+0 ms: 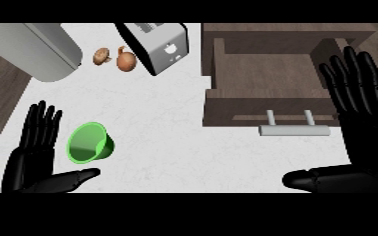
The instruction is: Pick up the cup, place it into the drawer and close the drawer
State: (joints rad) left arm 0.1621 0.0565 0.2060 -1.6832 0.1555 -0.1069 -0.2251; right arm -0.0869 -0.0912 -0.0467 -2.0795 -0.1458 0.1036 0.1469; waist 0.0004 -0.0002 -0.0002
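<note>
White counter holds a tipped green cup (pixel 90 143) beside the open left robot hand (pixel 33 152); drawer (pixel 269 87) open.

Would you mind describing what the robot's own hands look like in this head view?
Both hands are entirely black with a slightly glossy finish. The left hand and the right hand each have long, slender, segmented fingers with rounded tips and a thicker thumb set off to the side. No cables, markings or sleeves show on them, and the forearms themselves are not visible in this view.
</note>
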